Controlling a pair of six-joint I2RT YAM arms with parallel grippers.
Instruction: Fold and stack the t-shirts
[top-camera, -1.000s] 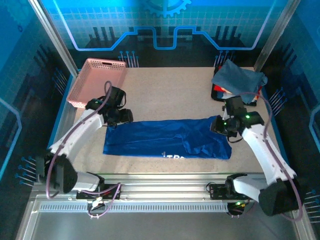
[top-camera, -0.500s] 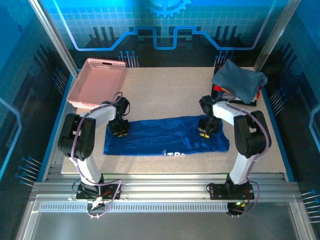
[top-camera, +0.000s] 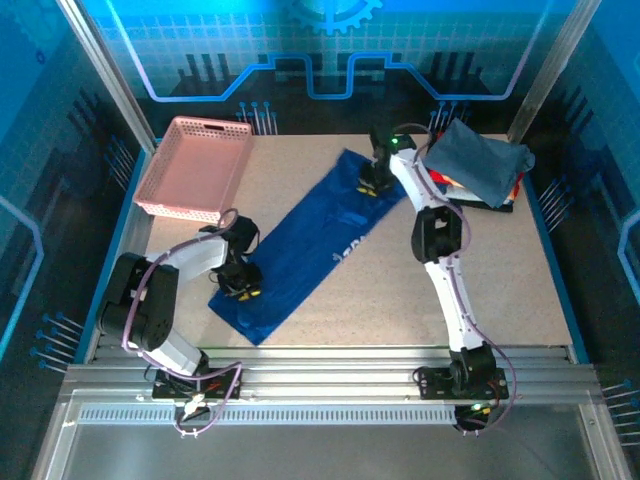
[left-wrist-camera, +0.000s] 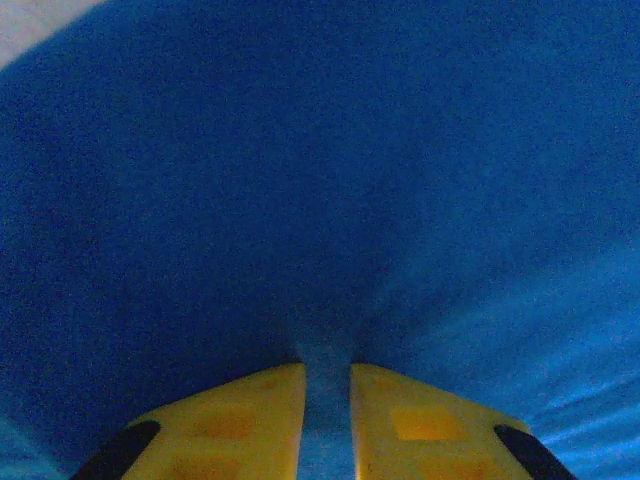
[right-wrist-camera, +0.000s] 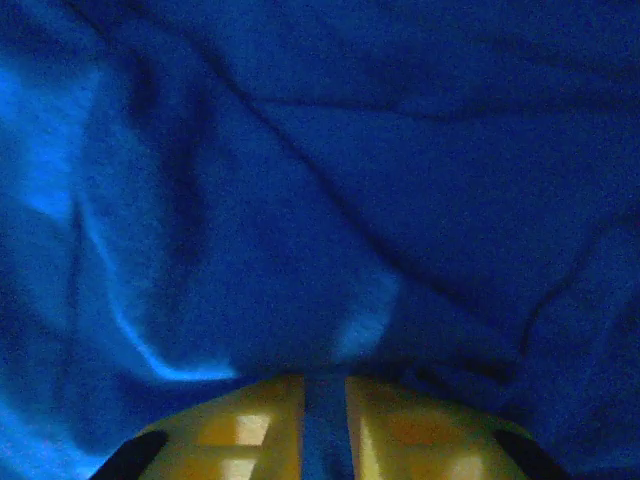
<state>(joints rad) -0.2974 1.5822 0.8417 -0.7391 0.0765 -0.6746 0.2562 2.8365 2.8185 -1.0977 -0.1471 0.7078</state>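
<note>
Royal-blue t-shirt (top-camera: 310, 245) lies mid-table as 1 long band, slanting from near-left to far-right. Left gripper (top-camera: 241, 283) presses on its near end and right gripper (top-camera: 374, 180) on its far end, both nearly closed.

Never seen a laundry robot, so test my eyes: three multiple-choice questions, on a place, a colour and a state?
1. Where is the pink perforated plastic basket? A far left corner; B near right corner; C on a shirt.
2. What colour is the heaped soft cloth shirt at far right? A pink; B slate grey-blue; C yellow.
3. How do the left gripper and right gripper stand? A both wide open; B both nearly shut, pressing on the royal-blue printed t-shirt; C one holds the basket.
Answers: 1 A, it stands far left; 2 B, dull grey-blue cloth; 3 B, wrist views show yellow fingers pressing on blue cloth.
</note>
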